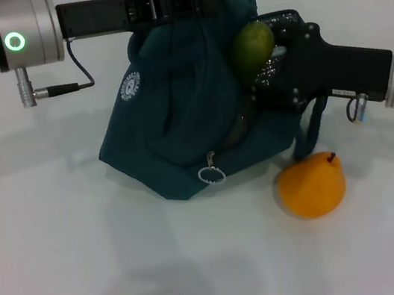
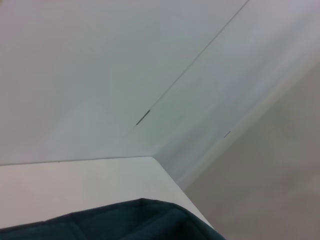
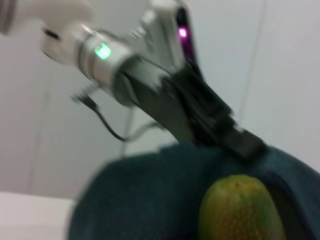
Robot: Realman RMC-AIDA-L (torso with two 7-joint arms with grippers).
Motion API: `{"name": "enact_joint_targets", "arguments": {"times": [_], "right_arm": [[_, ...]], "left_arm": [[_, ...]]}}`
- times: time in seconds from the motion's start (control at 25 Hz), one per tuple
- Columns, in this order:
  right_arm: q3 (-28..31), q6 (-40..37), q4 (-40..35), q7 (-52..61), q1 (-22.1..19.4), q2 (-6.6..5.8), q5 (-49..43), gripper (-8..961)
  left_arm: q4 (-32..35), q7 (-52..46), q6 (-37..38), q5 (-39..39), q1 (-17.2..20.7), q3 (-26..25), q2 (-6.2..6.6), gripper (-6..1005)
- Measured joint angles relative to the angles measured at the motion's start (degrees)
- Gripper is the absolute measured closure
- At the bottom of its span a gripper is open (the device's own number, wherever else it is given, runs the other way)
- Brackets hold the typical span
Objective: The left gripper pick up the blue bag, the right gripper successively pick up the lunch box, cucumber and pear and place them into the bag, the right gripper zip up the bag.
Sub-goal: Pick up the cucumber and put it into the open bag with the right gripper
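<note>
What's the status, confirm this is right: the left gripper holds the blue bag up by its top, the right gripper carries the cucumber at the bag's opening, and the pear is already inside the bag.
One thing is wrong: the pear is not inside. The head view shows it lying on the table beside the blue bag. The rest stands: the left gripper holds the bag's top, and the right gripper has the cucumber at the opening.

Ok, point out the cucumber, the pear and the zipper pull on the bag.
cucumber [image 1: 252,49]: head view, middle of its green body.
pear [image 1: 312,186]: head view, centre of its orange skin.
zipper pull [image 1: 212,174]: head view, on its metal ring.

Matt cloth bag [image 1: 177,120]; smooth orange pear [image 1: 312,186]
</note>
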Motion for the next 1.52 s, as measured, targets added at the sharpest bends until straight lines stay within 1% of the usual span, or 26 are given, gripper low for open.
{"name": "enact_joint_targets", "arguments": {"times": [0.08, 0.24, 0.36, 0.44, 0.56, 0.72, 0.84, 0.92, 1.2, 1.4, 1.52], "right_arm": [[-1.05, -0.97, -2.71, 1.23, -1.5, -0.01, 0.17, 314], [-1.12, 2.13, -7.63, 1.45, -4.55, 0.0, 0.65, 318], [-1.28, 4.29, -8.45, 1.92, -4.7, 0.0, 0.52, 321], [-2.54, 6.47, -8.78, 3.87, -4.13, -0.01, 0.36, 314], [-7.38, 10.33, -11.14, 10.47, -3.51, -0.01, 0.27, 303], [-14.84, 14.73, -17.86, 23.01, -3.98, -0.11, 0.26, 288], [-18.29, 16.68, -22.06, 31.67, -4.45, -0.5, 0.25, 277], [-19.42, 17.39, -23.83, 35.84, -4.61, -0.72, -0.02, 270], [-19.48, 17.74, -27.61, 46.72, -5.02, -0.88, -5.48, 245], [-19.32, 17.49, -28.68, 49.29, -5.09, -0.94, -5.75, 227], [-19.3, 17.0, -30.41, 49.54, -6.21, -1.18, -5.78, 216]], "left_arm": [[0.0, 0.01, -0.04, 0.0, 0.1, -0.07, 0.1, 932], [0.0, 0.02, -0.06, 0.0, 0.16, -0.76, 0.15, 932], [0.0, -0.08, -0.05, 0.0, 0.1, -0.9, 0.16, 932], [0.0, -0.22, 0.13, -0.08, 0.05, -0.9, 0.22, 932], [0.0, -0.37, 0.46, -0.51, 0.02, -0.9, 0.25, 932], [0.0, -0.55, 1.25, -1.0, 0.17, -0.89, 0.31, 932], [0.0, -0.88, 2.39, -1.67, 0.4, -0.86, 0.54, 932], [0.0, -1.03, 2.86, -1.96, 0.52, -0.85, 0.7, 932], [0.0, -1.07, 3.01, -2.13, 0.57, -0.84, 0.74, 932], [-0.81, -0.89, 3.6, -2.71, 0.57, -0.86, 0.8, 932], [-1.77, -0.78, 4.21, -3.72, 0.57, -0.91, 1.12, 932]]}}
